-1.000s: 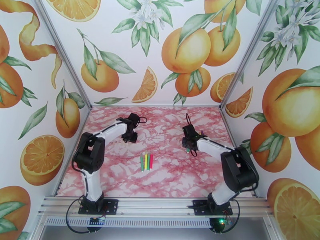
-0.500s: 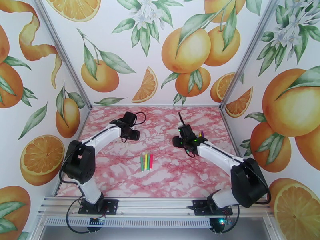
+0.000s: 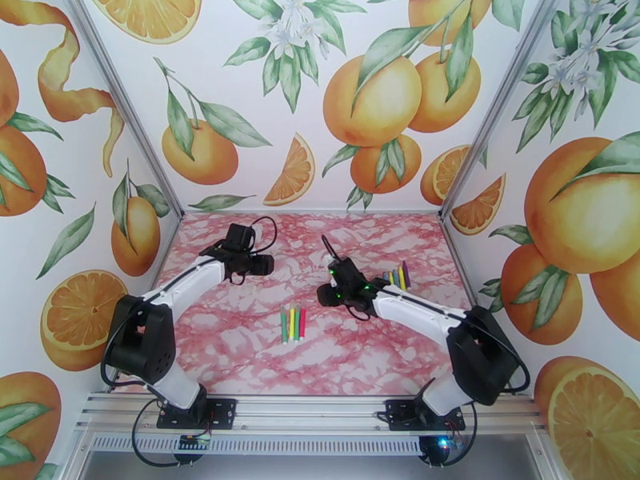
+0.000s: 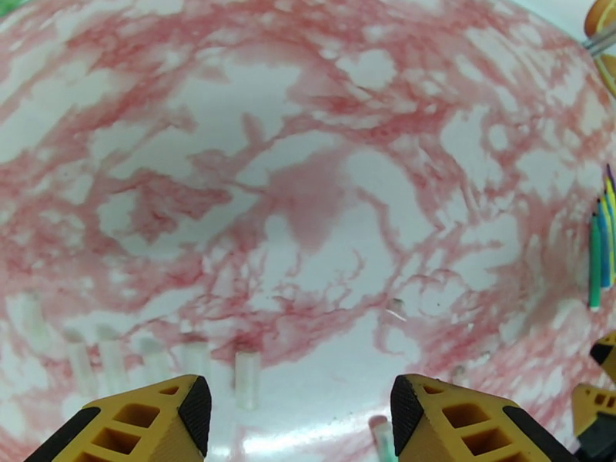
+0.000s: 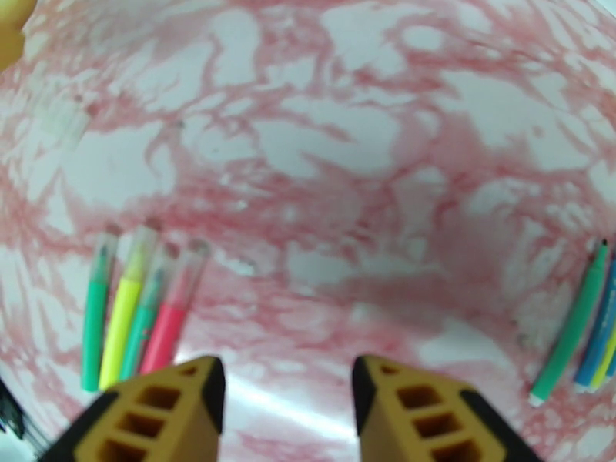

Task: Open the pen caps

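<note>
Four capped pens (image 3: 292, 323) lie side by side mid-table: green (image 5: 95, 317), yellow (image 5: 125, 313), teal (image 5: 148, 317) and red (image 5: 171, 325), each with a translucent pen cap (image 5: 108, 240) on its far end. Several uncapped pens (image 3: 398, 275) lie in a group at the right, also seen in the right wrist view (image 5: 574, 333). Loose clear caps (image 4: 246, 379) lie in a row on the table just ahead of my left gripper (image 4: 300, 406), which is open and empty. My right gripper (image 5: 289, 386) is open and empty, hovering right of the capped pens.
The pink marbled table (image 3: 240, 346) is boxed in by orange-print walls on three sides. In the top view my left gripper (image 3: 266, 265) is left of centre and my right gripper (image 3: 322, 296) is near the centre. The right arm's tip (image 4: 604, 394) shows at the left wrist view's edge.
My right gripper has swung left towards the table's centre, uncovering the uncapped pens at the right. The left arm has drawn back and left a little, and its jaws have spread wider.
</note>
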You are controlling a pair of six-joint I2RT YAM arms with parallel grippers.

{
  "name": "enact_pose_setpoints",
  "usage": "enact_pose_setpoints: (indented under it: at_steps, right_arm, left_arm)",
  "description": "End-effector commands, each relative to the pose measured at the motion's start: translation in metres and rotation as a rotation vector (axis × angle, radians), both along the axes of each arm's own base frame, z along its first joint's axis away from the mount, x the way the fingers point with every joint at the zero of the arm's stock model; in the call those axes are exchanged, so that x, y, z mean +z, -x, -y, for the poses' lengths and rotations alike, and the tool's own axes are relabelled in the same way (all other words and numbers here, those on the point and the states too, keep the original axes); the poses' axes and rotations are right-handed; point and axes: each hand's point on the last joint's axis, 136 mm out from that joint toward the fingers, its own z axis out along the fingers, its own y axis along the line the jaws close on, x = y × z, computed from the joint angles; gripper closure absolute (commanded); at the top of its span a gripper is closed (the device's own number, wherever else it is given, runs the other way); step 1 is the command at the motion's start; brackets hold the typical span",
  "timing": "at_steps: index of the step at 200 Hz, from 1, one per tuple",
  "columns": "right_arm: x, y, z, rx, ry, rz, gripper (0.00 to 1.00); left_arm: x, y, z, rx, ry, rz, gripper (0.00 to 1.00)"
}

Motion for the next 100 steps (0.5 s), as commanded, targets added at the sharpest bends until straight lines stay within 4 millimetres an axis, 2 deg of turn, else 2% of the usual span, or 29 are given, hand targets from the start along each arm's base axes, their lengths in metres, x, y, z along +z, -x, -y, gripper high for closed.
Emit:
enact_pose_setpoints:
  at_steps: [1, 63, 100]
  right_arm:
    - [0.003, 0.002, -0.024, 0.046, -0.026, -0.001, 0.51]
    - [-0.022, 0.022, -0.060, 0.124, -0.008, -0.058, 0.51]
    - [-0.037, 0.030, -0.069, 0.129, 0.009, -0.100, 0.52]
  left_arm:
    - [0.019, -0.001, 0.005, -0.004, 0.055, 0.060, 0.34]
    - [0.023, 0.005, -0.005, 0.024, 0.047, 0.084, 0.33]
    - [0.025, 0.008, -0.011, 0.041, 0.039, 0.096, 0.33]
